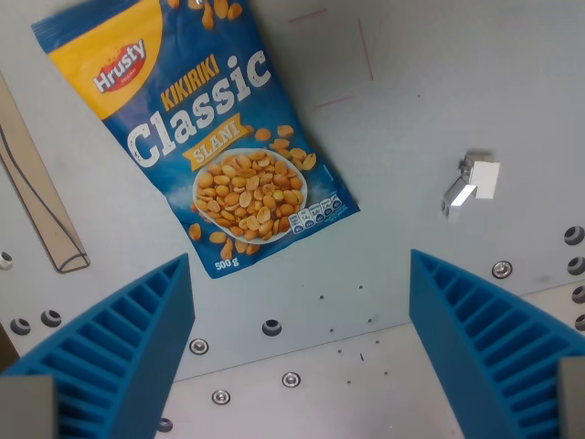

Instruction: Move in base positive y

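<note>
My gripper (pixel 300 274) is open, its two blue ribbed fingers (pixel 128 338) rising from the lower corners of the wrist view with nothing between them. It hangs above a grey metal table (pixel 430 101). A blue bag of Hrusty Classic peanuts (pixel 196 128) lies flat on the table at the wrist view's upper left, just beyond the left finger and apart from it.
A small white block (pixel 472 185) sits on the table at the wrist view's right. A beige strip with a dark line (pixel 37 201) lies along the left edge. Bolts and holes (pixel 271 326) dot the table's lower part. Thin red marks (pixel 364 46) show at the top.
</note>
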`<act>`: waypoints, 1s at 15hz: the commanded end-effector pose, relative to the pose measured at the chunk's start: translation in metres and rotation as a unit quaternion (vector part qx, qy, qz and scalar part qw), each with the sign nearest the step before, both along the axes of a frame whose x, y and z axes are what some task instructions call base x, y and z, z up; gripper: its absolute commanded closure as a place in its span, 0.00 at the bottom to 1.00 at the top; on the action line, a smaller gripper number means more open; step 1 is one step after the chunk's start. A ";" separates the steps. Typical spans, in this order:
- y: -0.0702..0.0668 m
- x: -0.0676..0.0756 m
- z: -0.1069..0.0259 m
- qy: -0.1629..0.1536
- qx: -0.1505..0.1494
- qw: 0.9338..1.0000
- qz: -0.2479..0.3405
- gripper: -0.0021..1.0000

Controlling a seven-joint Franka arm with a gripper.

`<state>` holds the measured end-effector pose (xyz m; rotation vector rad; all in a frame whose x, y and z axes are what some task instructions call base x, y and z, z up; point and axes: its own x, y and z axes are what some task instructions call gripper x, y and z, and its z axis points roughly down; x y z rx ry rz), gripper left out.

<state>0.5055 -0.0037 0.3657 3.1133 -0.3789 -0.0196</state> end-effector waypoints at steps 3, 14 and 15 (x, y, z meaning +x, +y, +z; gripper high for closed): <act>0.016 -0.004 0.003 -0.003 0.000 1.000 0.000 0.00; 0.076 -0.015 0.002 -0.003 0.000 1.000 0.000 0.00; 0.081 -0.016 0.002 -0.003 0.000 1.000 0.000 0.00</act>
